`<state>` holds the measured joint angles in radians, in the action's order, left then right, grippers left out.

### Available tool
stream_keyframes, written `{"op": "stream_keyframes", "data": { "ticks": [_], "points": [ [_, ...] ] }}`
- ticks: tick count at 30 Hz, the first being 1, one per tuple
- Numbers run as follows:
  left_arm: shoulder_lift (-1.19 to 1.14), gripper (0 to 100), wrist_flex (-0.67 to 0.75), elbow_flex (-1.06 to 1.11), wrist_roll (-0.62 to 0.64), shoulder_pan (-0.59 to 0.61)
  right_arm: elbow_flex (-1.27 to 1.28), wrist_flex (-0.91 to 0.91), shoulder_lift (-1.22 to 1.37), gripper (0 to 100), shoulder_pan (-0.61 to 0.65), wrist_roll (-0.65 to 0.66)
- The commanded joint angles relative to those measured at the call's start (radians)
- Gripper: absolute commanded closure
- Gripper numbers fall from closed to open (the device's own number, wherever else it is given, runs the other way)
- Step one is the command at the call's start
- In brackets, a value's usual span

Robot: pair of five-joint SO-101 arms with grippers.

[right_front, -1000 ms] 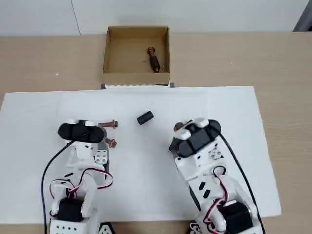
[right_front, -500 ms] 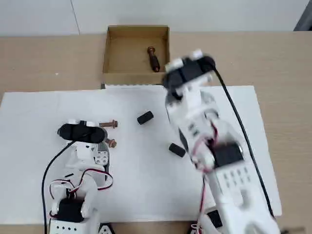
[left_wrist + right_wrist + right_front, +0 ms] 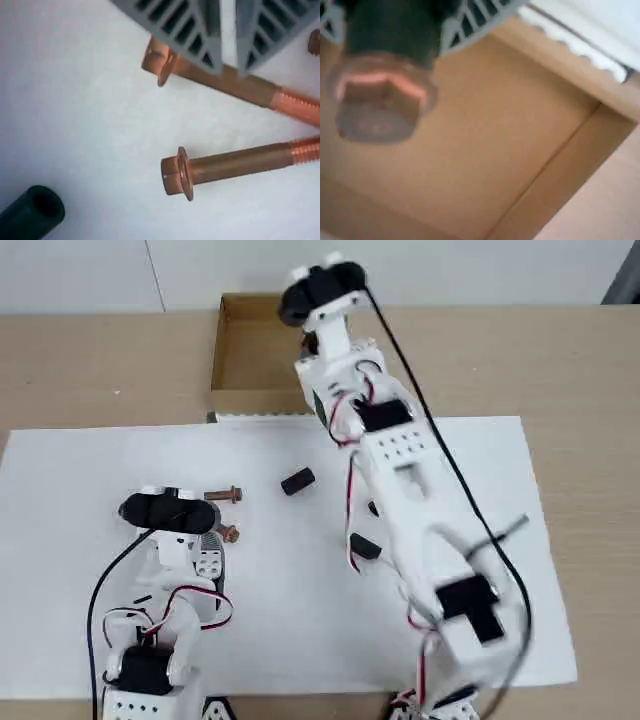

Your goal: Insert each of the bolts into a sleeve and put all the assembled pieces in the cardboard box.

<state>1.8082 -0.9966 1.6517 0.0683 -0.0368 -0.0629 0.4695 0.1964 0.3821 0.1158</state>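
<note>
On the left of the white paper sheet [image 3: 80,470] spread over a light wooden table [image 3: 100,360], the left gripper [image 3: 227,50] hangs low above a copper-coloured flanged hex bolt [image 3: 235,85]. Its grey ribbed jaws are drawn almost together, with only a slit between them, and they hold nothing. This bolt lies flat on the paper, its shaft passing under the fingertips. Just beside it, roughly alongside, lies a second copper-coloured bolt [image 3: 222,495], which in the high view is the one nearer the box. To the right of the pair and apart from both, a short black tubular sleeve [image 3: 297,481] rests on its side on the sheet. Beyond the paper's far edge sits the open brown cardboard box [image 3: 232,350]. The right arm [image 3: 400,470] stretches across the sheet to it. The right gripper [image 3: 395,30] is over the box's inside, clamped on an assembled piece [image 3: 377,100], a black sleeve with a copper bolt's hexagonal head sticking out of its end. Beside the right arm's middle, another black sleeve [image 3: 365,547] lies on the paper.
</note>
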Motion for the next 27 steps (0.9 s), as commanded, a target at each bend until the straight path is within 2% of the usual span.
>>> {"op": "stream_keyframes", "data": {
  "ticks": [1, 9, 16, 22, 27],
  "points": [
    [0.009, 99, 0.000, -0.005, -0.003, 0.005, -0.236, -0.071, 0.133, 99.5, -0.005, 0.035],
    [0.009, 99, 0.000, -0.005, -0.006, 0.005, -0.519, -0.079, 0.443, 99.5, -0.005, 0.071],
    [0.009, 99, 0.000, -0.005, -0.006, 0.005, -0.568, -0.076, 0.544, 98.9, -0.005, 0.129],
    [0.009, 99, 0.000, -0.005, -0.006, 0.005, -0.568, 0.036, 0.539, 82.5, -0.007, 0.133],
    [0.009, 99, 0.000, -0.005, -0.006, 0.005, -0.569, 0.047, 0.536, 82.3, -0.007, 0.133]
  ]
}}
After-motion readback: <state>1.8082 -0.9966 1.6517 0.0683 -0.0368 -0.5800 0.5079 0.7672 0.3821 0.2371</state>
